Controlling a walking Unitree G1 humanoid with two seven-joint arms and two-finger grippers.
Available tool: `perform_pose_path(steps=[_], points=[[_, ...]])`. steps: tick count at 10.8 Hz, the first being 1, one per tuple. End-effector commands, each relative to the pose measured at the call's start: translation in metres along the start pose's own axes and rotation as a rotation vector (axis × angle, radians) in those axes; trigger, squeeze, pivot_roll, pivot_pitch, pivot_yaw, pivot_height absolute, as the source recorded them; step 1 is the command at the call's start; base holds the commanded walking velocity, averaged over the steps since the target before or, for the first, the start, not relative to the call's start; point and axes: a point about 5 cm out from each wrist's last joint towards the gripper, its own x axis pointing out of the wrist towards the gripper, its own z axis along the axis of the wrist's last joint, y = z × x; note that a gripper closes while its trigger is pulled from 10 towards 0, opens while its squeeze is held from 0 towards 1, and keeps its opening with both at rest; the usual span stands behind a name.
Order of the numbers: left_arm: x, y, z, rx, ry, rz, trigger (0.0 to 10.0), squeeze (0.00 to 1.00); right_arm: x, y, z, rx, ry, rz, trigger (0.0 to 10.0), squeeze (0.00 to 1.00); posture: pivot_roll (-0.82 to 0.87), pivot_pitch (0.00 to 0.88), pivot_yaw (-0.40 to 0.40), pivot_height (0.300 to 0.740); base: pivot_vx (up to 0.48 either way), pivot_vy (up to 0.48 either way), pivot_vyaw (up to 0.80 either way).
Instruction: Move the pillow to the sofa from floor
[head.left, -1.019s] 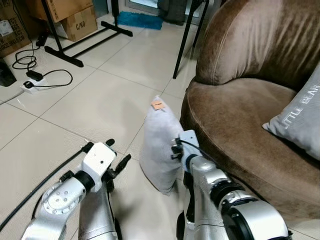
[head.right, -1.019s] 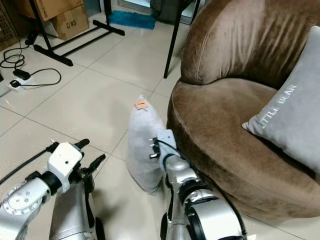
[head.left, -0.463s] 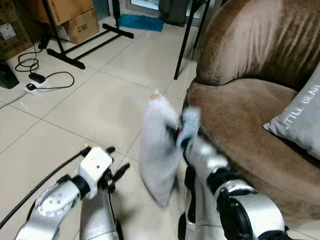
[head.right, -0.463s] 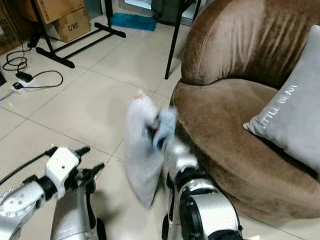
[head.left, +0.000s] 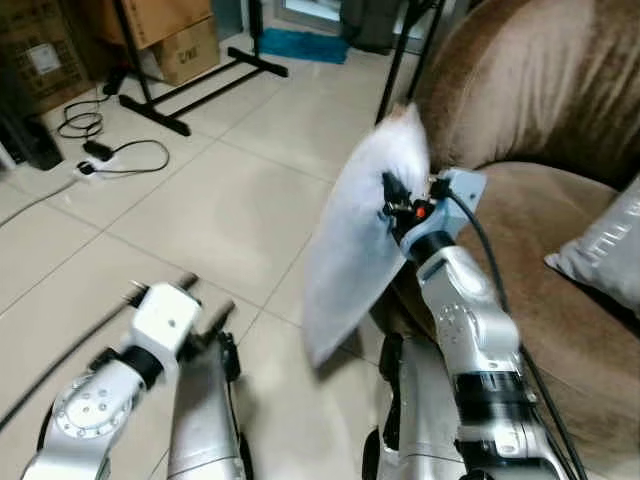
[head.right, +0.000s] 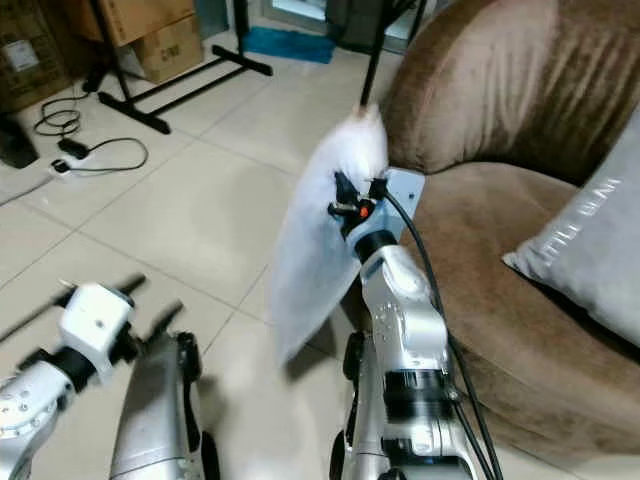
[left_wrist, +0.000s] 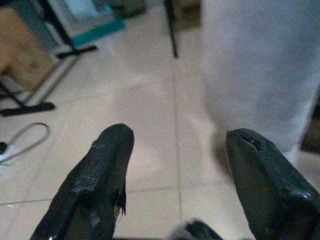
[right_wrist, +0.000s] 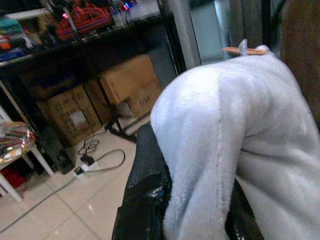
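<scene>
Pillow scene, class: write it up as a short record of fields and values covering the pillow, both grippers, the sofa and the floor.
pillow: white pillow lifted clear of the floor, tilted, beside the sofa's front edge
right gripper: right gripper shut on the pillow's edge, raised
left gripper: left gripper open, low over the floor, holding nothing
sofa: brown sofa with a grey cushion on its seat
floor: beige tiled floor with a power strip and cable
task state: pillow not yet on the sofa

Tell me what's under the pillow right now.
Bare tiled floor lies under the pillow, which hangs in the air, pinched by the right end effector. The sofa base behind its lower edge is hidden.
</scene>
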Motion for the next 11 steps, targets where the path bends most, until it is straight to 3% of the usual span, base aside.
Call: perform_pose_path(steps=[1, 2, 3, 5, 6, 8, 10, 11], points=[[0.0, 0.003, 0.008, 0.022, -0.033, 0.039, 10.0, 0.0, -0.001, 0.013, 0.021, -0.029, -0.078, 0.049, 10.0, 0.0, -0.01, 0.0, -0.036, 0.456, 0.0, 0.0, 0.0], [0.006, 0.003, 0.017, 0.007, -0.067, 0.124, 10.0, 0.0, -0.011, 0.015, 0.024, -0.014, -0.077, 0.025, 10.0, 0.0, -0.01, 0.0, -0.022, 0.471, 0.0, 0.0, 0.0], [0.01, 0.001, 0.019, 0.001, -0.07, 0.137, 10.0, 0.0, -0.016, 0.013, 0.018, -0.003, -0.059, 0.012, 10.0, 0.0, -0.01, 0.0, -0.03, 0.481, 0.0, 0.0, 0.0], [0.009, 0.004, 0.021, -0.026, -0.078, 0.186, 10.0, 0.0, -0.019, 0.017, 0.018, -0.073, -0.025, -0.029, 10.0, 0.0, -0.03, 0.0, -0.048, 0.501, 0.0, 0.0, 0.0], [0.009, 0.001, 0.022, -0.035, -0.083, 0.188, 10.0, 0.0, -0.02, 0.016, 0.023, -0.164, -0.046, -0.038, 10.0, 0.0, -0.02, 0.0, -0.043, 0.511, 0.0, 0.0, 0.0], [0.014, -0.002, 0.024, -0.026, -0.088, 0.18, 10.0, 0.0, -0.025, 0.015, 0.027, -0.171, -0.092, -0.031, 10.0, 0.0, -0.03, 0.0, -0.026, 0.536, 0.0, 0.0, 0.0], [0.017, 0.004, 0.026, -0.031, -0.096, 0.204, 10.0, 0.0, -0.028, 0.023, 0.022, -0.199, -0.06, -0.038, 10.0, 0.0, -0.04, 0.0, -0.032, 0.561, 0.0, 0.0, 0.0], [0.017, 0.0, 0.024, -0.032, -0.091, 0.198, 10.0, 0.0, -0.031, 0.023, 0.019, -0.18, -0.037, -0.011, 10.0, 0.0, -0.04, 0.0, -0.029, 0.561, 0.0, 0.0, 0.0]])
